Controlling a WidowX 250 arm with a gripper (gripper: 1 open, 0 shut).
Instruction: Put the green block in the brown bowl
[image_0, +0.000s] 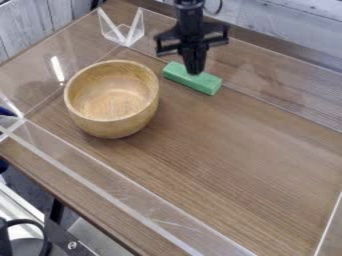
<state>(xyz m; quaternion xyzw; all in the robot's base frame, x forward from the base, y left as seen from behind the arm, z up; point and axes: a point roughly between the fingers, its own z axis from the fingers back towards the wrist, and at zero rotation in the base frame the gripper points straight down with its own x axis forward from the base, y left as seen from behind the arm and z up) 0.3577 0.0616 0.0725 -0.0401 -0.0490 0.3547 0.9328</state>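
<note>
The green block (195, 80) lies flat on the wooden table, right of the brown bowl (112, 96), which stands empty on the left. My gripper (198, 68) hangs straight down over the block's far edge. Its two black fingers are pressed together into one narrow point, and I see nothing between them. The tips sit at or just above the block's top face; whether they touch it I cannot tell.
A clear plastic wall (80, 180) runs around the table's edges. A small transparent stand (120, 28) sits at the back left. Bare wood (227, 160) spreads in front of and right of the bowl.
</note>
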